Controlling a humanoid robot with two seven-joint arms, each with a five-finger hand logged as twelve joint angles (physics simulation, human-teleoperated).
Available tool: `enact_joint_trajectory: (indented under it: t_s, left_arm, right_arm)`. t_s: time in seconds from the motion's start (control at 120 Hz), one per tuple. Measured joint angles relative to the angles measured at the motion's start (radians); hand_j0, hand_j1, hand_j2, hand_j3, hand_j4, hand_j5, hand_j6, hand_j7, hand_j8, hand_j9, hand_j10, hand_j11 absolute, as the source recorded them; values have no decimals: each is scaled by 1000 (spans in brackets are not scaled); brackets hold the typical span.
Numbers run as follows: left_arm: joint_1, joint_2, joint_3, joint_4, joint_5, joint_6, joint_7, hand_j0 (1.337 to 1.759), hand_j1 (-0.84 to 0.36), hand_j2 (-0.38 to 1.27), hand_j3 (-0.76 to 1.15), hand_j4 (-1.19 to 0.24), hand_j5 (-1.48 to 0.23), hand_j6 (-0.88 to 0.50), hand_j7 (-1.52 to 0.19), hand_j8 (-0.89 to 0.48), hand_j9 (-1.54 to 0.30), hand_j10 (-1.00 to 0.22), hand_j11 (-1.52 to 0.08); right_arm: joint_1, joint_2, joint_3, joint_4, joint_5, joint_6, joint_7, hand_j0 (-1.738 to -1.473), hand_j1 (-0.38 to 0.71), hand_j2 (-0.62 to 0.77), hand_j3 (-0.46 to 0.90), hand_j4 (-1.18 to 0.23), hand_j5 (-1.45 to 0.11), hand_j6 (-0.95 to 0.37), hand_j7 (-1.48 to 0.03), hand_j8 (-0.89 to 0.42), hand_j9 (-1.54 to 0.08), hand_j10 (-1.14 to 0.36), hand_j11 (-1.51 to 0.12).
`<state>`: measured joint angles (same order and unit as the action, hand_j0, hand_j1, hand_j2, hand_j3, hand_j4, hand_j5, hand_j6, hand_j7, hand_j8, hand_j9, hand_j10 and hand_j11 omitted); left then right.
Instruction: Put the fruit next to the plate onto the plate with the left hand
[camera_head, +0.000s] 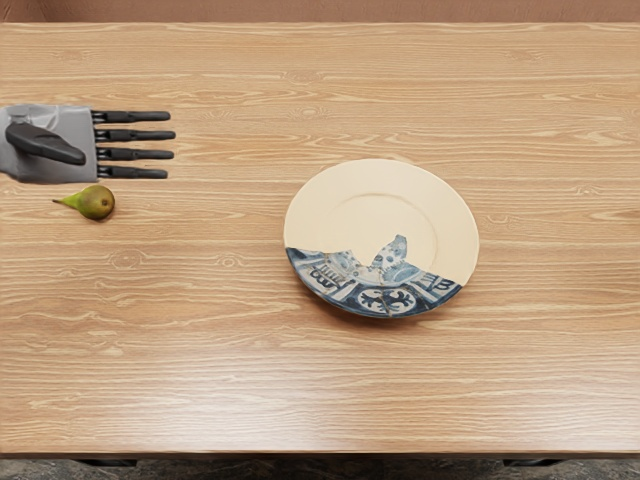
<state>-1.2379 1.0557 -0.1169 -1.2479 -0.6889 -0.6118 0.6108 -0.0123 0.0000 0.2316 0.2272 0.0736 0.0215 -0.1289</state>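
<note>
On table (300, 400), far left: pear (92, 203), small, green-yellow, lying on its side. Long axis roughly left-right, stem end pointing left, bulb toward plate (380, 205). Well apart from plate, not yet on it. Just beyond pear: left hand (60, 148), fingers (135, 154) straight, released, grasping nothing, pointing right. Pear on near side of palm, not touching. Right hand out of view. Judged next: short move nearward and down over pear.

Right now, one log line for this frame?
left hand: open, near pear, no grasp | pear: on table, apart from plate | right hand: not in view
</note>
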Motion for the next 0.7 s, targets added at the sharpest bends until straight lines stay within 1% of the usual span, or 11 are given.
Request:
enact_joint_trajectory:
  t_s: [0.233,0.292,0.375,0.433,0.458,0.542,0.65,0.7]
  left_arm:
    - [-6,-13,-1,4,4,0,0,1658,348,-2,0,5,1,6,1,6,0,4,0]
    - [-20,-54,-2,12,45,0,0,1658,348,-1,0,5,1,6,1,6,0,4,0]
    - [-61,-130,-4,36,130,0,0,1658,348,-1,0,5,1,6,0,5,0,4,0]
    - [-116,-182,-3,63,211,0,0,1658,348,-2,0,4,1,5,0,5,0,3,0]
    - [-140,-220,-3,76,268,0,0,1658,348,-1,0,4,1,4,0,4,0,3,0]
    - [-173,-296,-8,112,463,0,0,1658,348,-2,0,2,0,3,0,3,0,2,0]
    - [-254,-318,-12,146,696,0,0,1658,348,-1,0,1,0,1,0,1,0,1,0]
    - [-270,-342,-10,153,812,1,0,1658,349,-1,0,1,0,1,0,1,0,1,0]
  right_arm:
    - [0,0,-1,1,0,0,0,-1658,-317,-5,0,-26,-34,-26,-34,-26,-34,-26,-34]
    - [0,0,-1,1,0,0,0,-1658,-317,-5,0,-26,-34,-26,-34,-26,-34,-26,-34]
    - [0,0,-1,1,0,0,0,-1658,-317,-5,0,-26,-34,-26,-34,-26,-34,-26,-34]
    - [0,0,-1,1,0,0,1,-1658,-317,-6,0,-26,-35,-26,-35,-26,-35,-26,-35]
    - [0,0,-1,1,0,0,1,-1658,-317,-5,0,-26,-34,-26,-34,-26,-34,-26,-34]
    - [0,0,-1,1,0,0,0,-1658,-317,-5,0,-26,-34,-26,-34,-26,-34,-26,-34]
    - [1,0,-2,1,0,0,0,-1658,-317,-5,0,-26,-34,-26,-34,-26,-34,-26,-34]
    - [1,0,-2,2,0,0,0,-1658,-317,-5,0,-26,-34,-26,-34,-26,-34,-26,-34]
